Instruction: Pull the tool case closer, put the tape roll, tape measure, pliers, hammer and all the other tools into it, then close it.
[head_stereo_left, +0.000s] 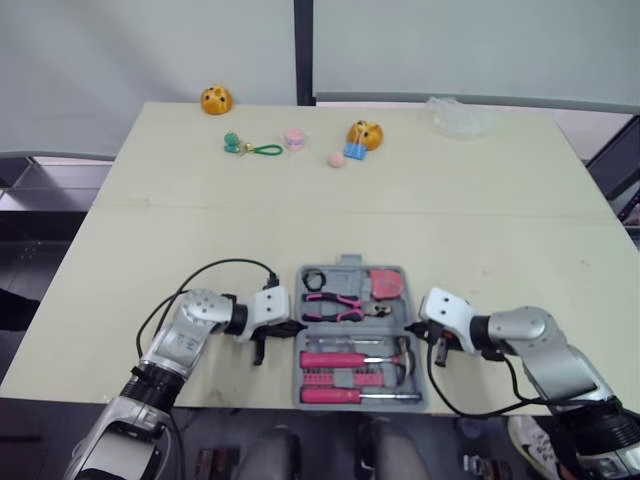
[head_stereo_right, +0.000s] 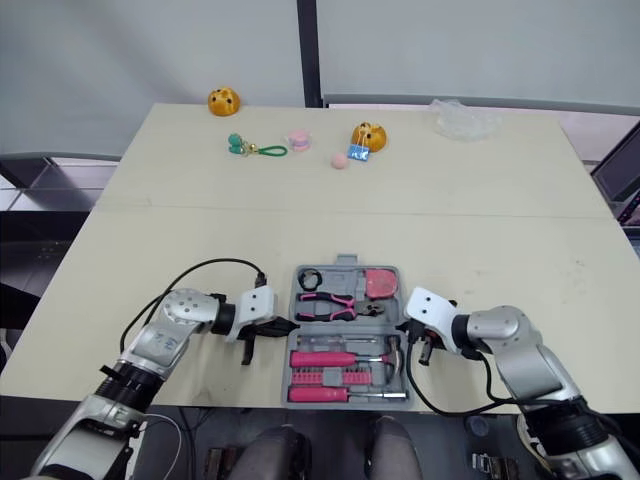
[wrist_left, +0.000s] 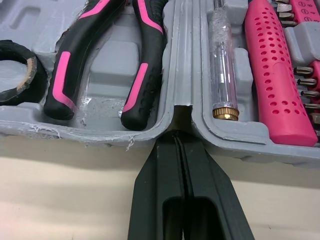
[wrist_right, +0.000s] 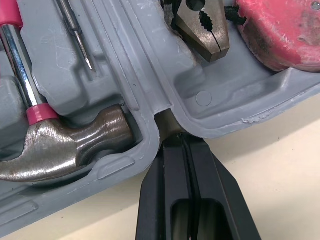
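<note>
The gray tool case (head_stereo_left: 345, 272) lies open flat at the near edge of the table (head_stereo_left: 450, 200), between both grippers. The left gripper (wrist_left: 177, 145) — fingers pressed together, holding nothing — touches the hinge notch beside the pliers (head_stereo_left: 333, 304) and a clear-handled screwdriver (wrist_left: 222, 65). The right gripper (wrist_right: 175, 142), likewise closed, meets the opposite notch by the hammer (wrist_right: 65, 145). The tape roll (head_stereo_left: 314, 280) and pink tape measure (head_stereo_left: 385, 283) sit in the far half.

Tape roll (wrist_left: 17, 75): cut by the left wrist view's edge, so part of the ring is lost.
Pliers (wrist_left: 100, 55): handles alone here, the head runs out of frame.
Hammer (wrist_right: 70, 142): claw tip and most of the handle are cut off.
Tape measure (wrist_right: 282, 30): one corner in frame.
Bits (head_stereo_left: 318, 378): too small to tell apart.
Trinkets (head_stereo_left: 293, 138): too small to identify.
</note>
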